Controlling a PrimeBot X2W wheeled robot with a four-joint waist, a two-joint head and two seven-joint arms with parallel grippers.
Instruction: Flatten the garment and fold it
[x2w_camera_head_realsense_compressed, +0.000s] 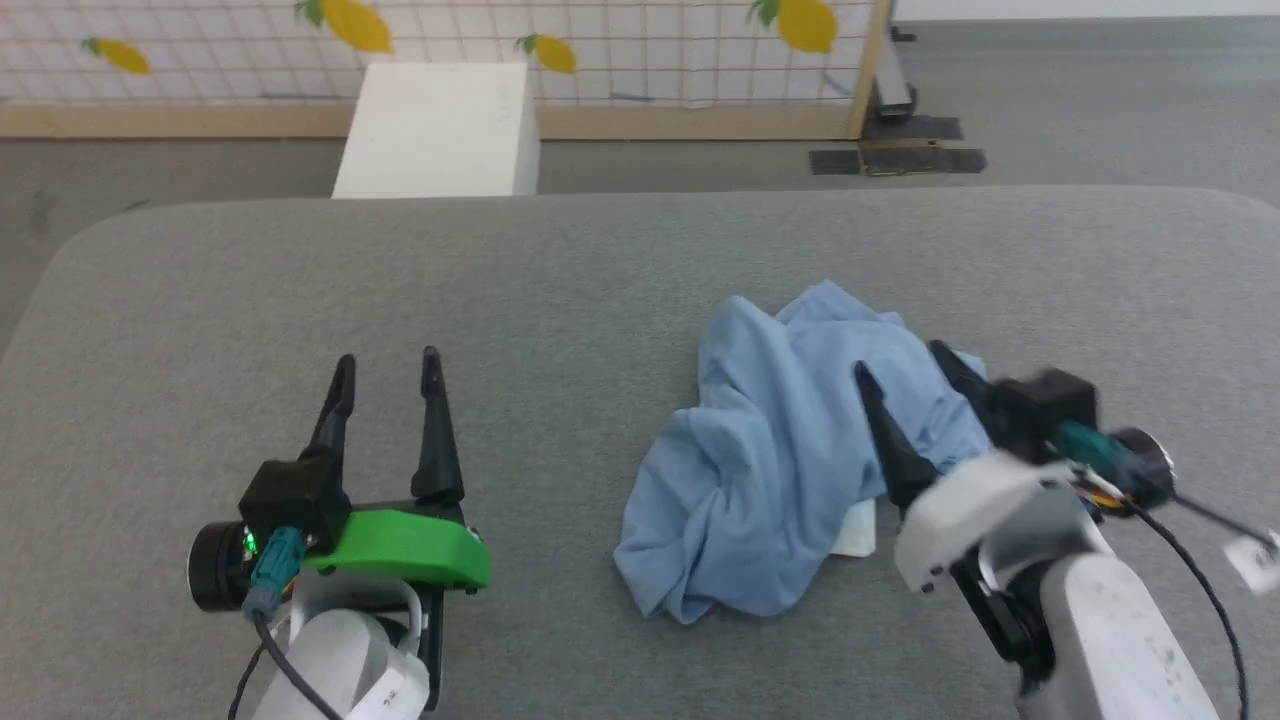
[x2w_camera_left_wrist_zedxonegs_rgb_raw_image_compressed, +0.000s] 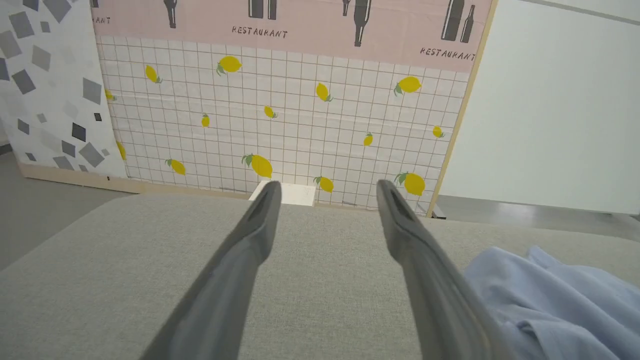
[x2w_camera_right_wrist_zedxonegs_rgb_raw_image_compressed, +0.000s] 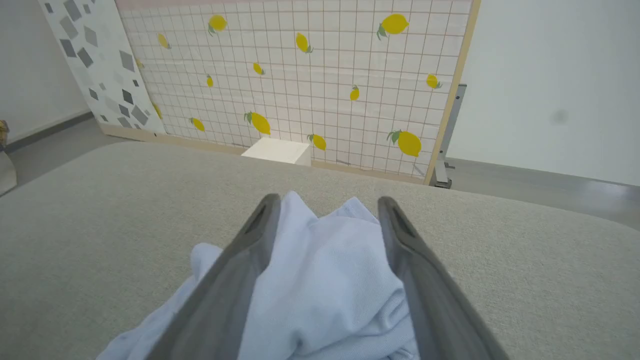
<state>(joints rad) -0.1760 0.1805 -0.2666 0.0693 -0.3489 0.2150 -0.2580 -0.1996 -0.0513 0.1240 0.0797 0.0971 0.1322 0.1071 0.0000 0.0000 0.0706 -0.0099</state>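
Two dark-fingered hands, both spread: the left hand (x2w_camera_head_realsense_compressed: 388, 357) over the grey fabric-covered table (x2w_camera_head_realsense_compressed: 600, 260), the right hand (x2w_camera_head_realsense_compressed: 898, 358) straddling one crumpled light blue knit T-shirt (x2w_camera_head_realsense_compressed: 770, 440) (right of centre). Beyond, one white box (x2w_camera_head_realsense_compressed: 440, 130).

The garment (x2w_camera_head_realsense_compressed: 770, 460) is a light blue, soft knit T-shirt bunched into a rumpled heap, creased all through and peaked at the far end. It lies on the grey padded surface (x2w_camera_head_realsense_compressed: 560, 280), right of the middle in the head view, with a bit of white showing at its near right edge.
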